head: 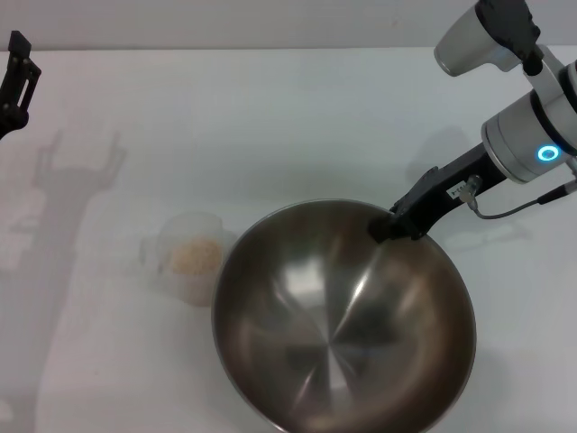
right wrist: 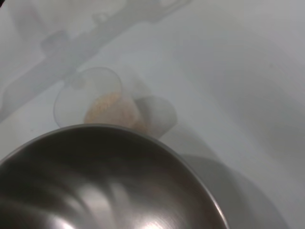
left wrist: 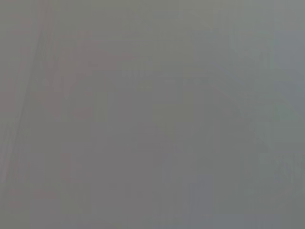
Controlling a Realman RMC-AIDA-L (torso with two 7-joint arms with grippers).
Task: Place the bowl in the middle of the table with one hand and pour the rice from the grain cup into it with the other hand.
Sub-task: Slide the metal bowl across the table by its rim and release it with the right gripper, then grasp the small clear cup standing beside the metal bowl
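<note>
While the right arm works, lines below run from the bowl outward.
bowl: big steel bowl (head: 343, 316) on the table (head: 270, 117), tilted look, brushed inside bare; its far rim sits right at the right gripper's tips; the right wrist view shows its rim (right wrist: 114, 157) close below the camera.
right gripper: black fingers (head: 397, 224) clamped on the bowl's far rim, one finger appearing to dip inside the rim; silver arm with the blue ring light runs up and away behind it.
grain cup: clear plastic cup (head: 187, 255) standing upright on the table, on the side of the bowl away from the right gripper, just beside the bowl's wall; touching or a hair apart, can't tell; also in the right wrist view (right wrist: 95, 102), just past the bowl rim.
rice: pale beige grains (head: 195, 257) heaped inside the grain cup; the right wrist view shows them (right wrist: 110, 109) through the cup wall; bowl holds none.
left gripper: black, up at the far edge of the table (head: 16, 77), well apart from the cup and the bowl, holding nothing; open or closed: can't tell.
left wrist view: flat grey, nothing readable.
table: plain white, arm shadows fall across it near the left gripper.
</note>
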